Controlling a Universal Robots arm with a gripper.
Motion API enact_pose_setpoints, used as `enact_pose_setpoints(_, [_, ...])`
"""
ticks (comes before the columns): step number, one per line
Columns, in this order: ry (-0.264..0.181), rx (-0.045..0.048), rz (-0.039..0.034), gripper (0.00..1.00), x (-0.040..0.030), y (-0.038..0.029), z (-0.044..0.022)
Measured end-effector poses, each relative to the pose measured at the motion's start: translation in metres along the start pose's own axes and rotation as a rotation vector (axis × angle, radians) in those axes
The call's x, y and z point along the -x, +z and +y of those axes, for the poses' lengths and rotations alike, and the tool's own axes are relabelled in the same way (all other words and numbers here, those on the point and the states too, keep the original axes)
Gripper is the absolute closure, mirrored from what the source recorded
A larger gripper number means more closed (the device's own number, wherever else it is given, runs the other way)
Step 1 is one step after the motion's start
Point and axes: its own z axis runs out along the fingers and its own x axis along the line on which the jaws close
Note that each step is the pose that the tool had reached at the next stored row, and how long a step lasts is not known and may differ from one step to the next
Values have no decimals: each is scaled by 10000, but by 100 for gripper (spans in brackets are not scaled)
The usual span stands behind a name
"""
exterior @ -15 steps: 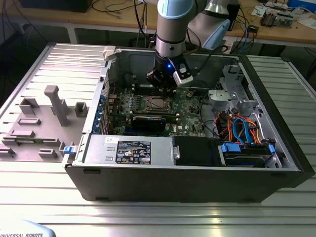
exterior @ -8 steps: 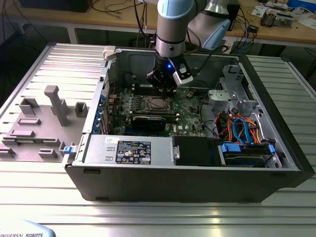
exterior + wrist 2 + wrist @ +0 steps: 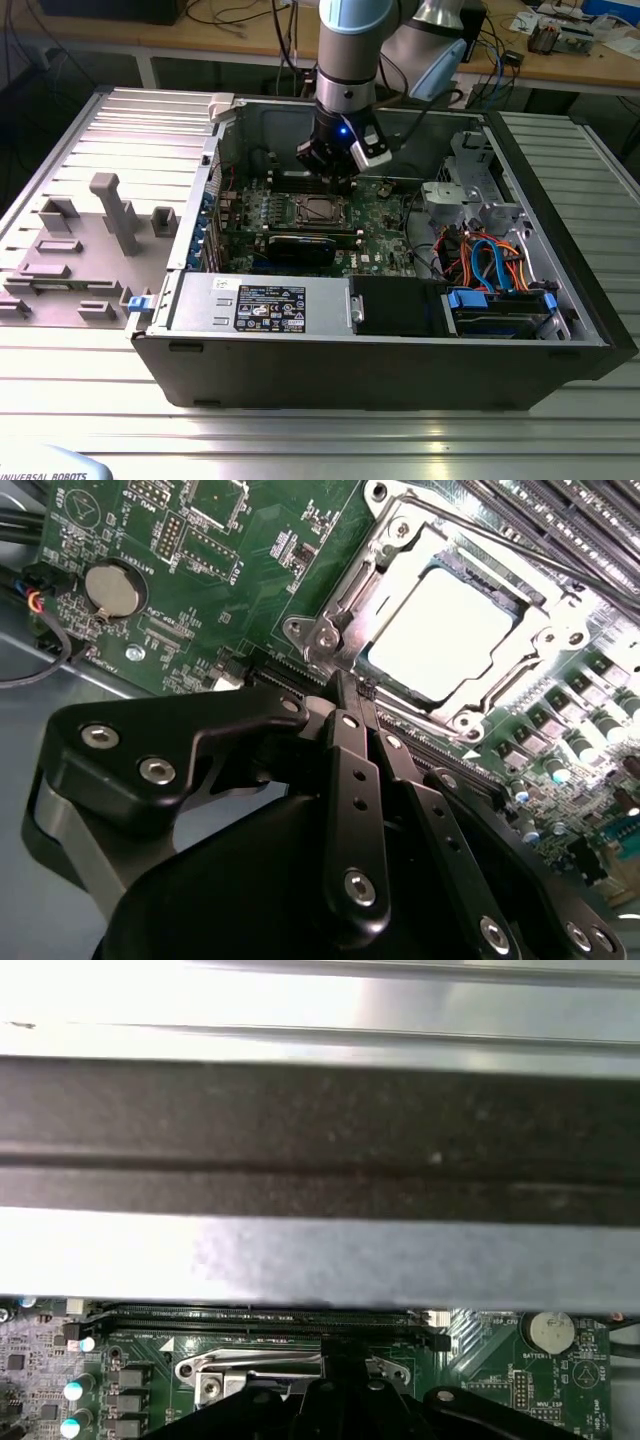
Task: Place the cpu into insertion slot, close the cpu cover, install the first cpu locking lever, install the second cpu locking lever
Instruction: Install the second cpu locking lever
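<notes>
Gripper [image 3: 358, 692] clenched, fingers pressed together, holding nothing, tips at socket edge. Cpu [image 3: 440, 630] seated in insertion slot [image 3: 395, 555], centre-right of second wrist view, just beyond fingertips toward upper right. Cpu cover [image 3: 345, 615] frames it.

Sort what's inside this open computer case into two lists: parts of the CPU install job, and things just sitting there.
Job:
- cpu, seated in the insertion slot
- cpu cover, down around it
- gripper, fingers together, at the socket's edge

Lying about:
- coin battery
- memory slots
- black card
- blue cables
</notes>
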Motion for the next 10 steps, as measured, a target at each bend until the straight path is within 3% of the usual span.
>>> enact_pose_setpoints(10, [0,0,0,89,-1,-15,-29])
